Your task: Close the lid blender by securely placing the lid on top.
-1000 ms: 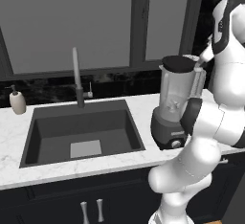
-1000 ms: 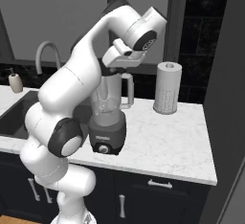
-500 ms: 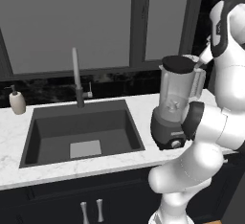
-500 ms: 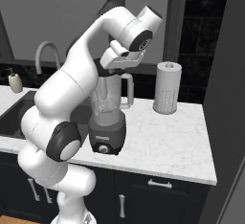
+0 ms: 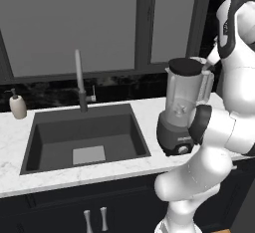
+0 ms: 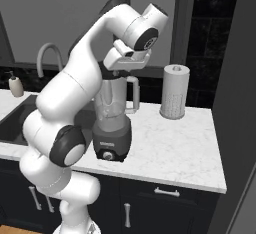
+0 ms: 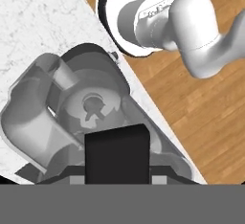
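I look down through the hand camera and see the tool (image 7: 117, 170) pinched shut on the lid (image 7: 116, 154), which shows edge-on as a dark flat block between the tips. The lid is a thin, stiff black disc. I think it is light and a bit slippery, so holding it by the rim, as the tool does now, seems right to me.

The blender (image 6: 114, 123) stands on the white marble tabletop (image 6: 175, 148), near the front edge, between the sink (image 5: 87, 135) and the white paper towel roll (image 6: 174, 91). Its jar is clear and hard, with a handle on the side. I think it could tip or crack if I push it sideways, so I would only press straight down.

In the left base view the lid (image 5: 185, 66) looks like it sits at the jar's mouth. From the hand camera I can see down into the jar to the blade, so I cannot tell if the lid is flat on the rim yet.

A small soap bottle (image 5: 18, 106) stands at the back edge, well away.
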{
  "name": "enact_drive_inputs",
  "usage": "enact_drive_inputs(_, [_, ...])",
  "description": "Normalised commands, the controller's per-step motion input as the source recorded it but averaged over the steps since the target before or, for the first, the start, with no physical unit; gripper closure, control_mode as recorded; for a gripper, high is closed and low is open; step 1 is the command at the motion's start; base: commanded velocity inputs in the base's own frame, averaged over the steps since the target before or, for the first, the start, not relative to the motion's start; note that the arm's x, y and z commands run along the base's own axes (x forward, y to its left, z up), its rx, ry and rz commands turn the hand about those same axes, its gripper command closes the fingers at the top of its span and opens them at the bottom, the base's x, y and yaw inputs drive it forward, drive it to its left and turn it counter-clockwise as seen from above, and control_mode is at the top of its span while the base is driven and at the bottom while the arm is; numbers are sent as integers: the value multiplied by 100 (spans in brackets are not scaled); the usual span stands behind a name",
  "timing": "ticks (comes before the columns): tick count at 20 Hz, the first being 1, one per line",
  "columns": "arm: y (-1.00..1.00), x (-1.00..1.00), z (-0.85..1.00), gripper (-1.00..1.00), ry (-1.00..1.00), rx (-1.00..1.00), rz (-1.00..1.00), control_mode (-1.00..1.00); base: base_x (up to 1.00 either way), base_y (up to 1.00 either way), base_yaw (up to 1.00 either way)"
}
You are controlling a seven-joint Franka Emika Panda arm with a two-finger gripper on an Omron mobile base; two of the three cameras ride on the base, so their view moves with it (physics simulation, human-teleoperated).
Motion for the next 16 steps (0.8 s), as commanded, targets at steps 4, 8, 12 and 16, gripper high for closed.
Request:
enact_drive_inputs(4, [25, 0, 0, 100, 1, 0, 0, -100, 0, 0, 0])
enact_drive_inputs(8, [28, 0, -1, 100, 3, 0, 0, -100, 0, 0, 0])
enact_drive_inputs(12, [31, 0, -21, 100, 0, 0, 5, -100, 0, 0, 0])
enact_drive_inputs(16, [27, 3, -12, 100, -1, -1, 8, -100, 0, 0, 0])
